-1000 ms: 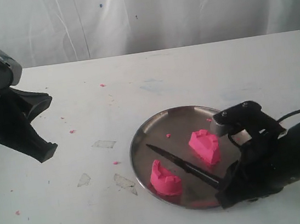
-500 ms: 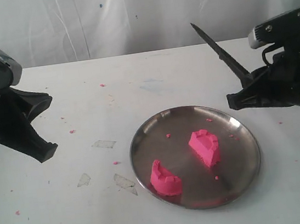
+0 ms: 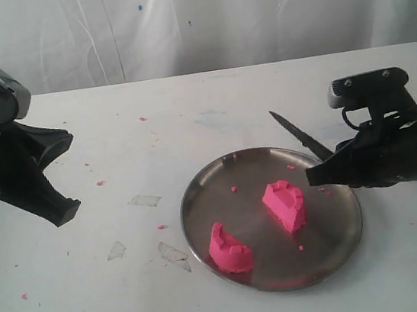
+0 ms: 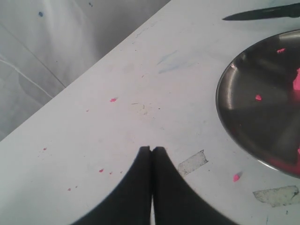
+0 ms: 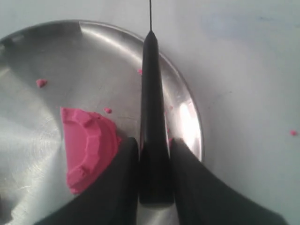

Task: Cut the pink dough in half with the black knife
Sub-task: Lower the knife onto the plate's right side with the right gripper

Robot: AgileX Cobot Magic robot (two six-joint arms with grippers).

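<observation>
Dough (image 3: pixel 285 204) is in two chunks; right gripper (image 5: pixel 154 154) clamps the knife (image 5: pixel 153 93) handle, left gripper (image 4: pixel 152 157) closed, empty. Risk: blade sits over the plate's (image 3: pixel 197 184) 2 o'clock rim, so dropping it there could clip steel or tip it.

My right gripper (image 3: pixel 326 171) clamps the slim black knife (image 3: pixel 298 138) by its handle; my left gripper (image 4: pixel 152 151) hangs closed, empty.

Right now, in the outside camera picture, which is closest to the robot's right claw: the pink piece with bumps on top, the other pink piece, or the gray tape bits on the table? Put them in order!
From the right gripper:
1. Notched pink chunk, mid-plate, nearest.
2. Second pink chunk, near the plate's left front rim.
3. Tape scraps, on the table left of the steel plate, farthest.
</observation>
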